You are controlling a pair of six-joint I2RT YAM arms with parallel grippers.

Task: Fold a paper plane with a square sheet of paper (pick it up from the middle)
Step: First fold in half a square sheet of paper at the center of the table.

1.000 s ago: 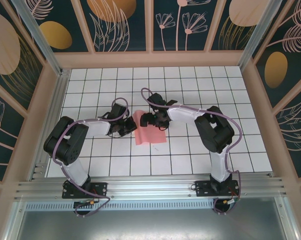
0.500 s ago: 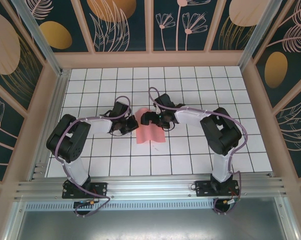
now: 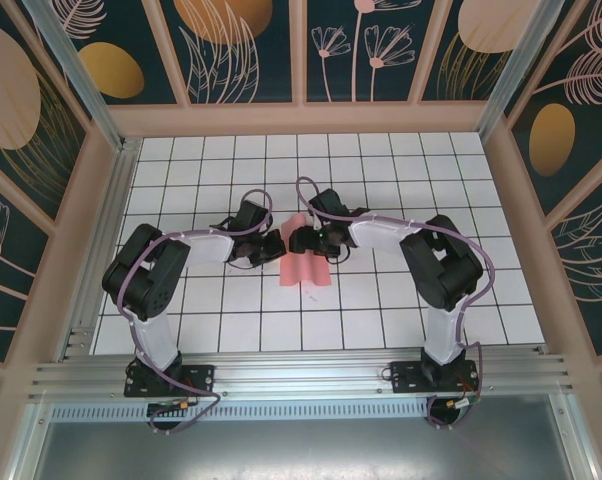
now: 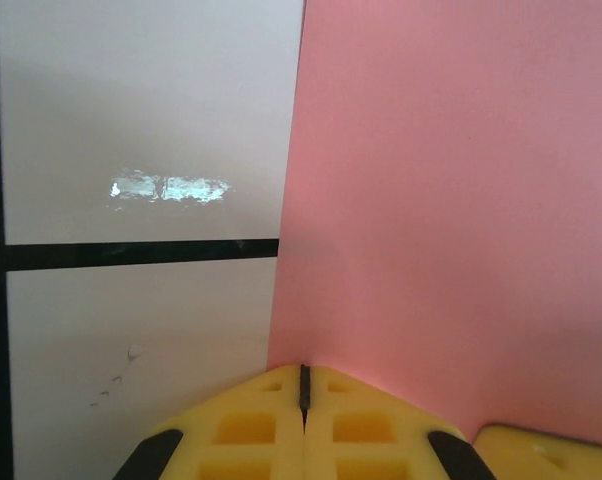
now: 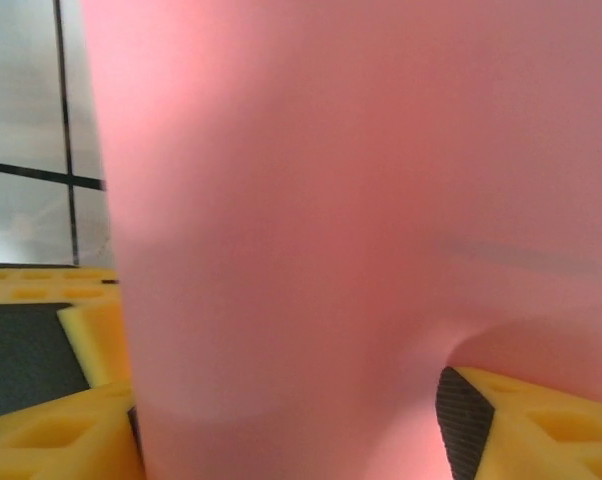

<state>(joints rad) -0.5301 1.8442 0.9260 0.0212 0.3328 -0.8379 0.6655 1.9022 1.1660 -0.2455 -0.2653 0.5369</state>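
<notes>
Top view: the square sheet of paper lies on the gridded table at frame centre, between the two arms. Its outline looks taller than wide, with the long axis running from upper to lower frame. Both wrists meet at its upper half. The left gripper sits at the sheet's left edge, so the paper extends rightward from it. Left wrist view: the yellow fingers are pressed together, their tip touching the paper's edge. I cannot tell whether that edge is pinched or just pressed down. The right gripper is over the sheet's upper middle, so it is the nearer to the centre line. Right wrist view: its fingers stand apart with a raised hump of pink paper between them, not visibly clamped. Judgement: the coming move depends on that hump staying between the right jaws along the sheet's long axis while the left tip anchors the edge. If the anchor slips, the crease would run skewed.
</notes>
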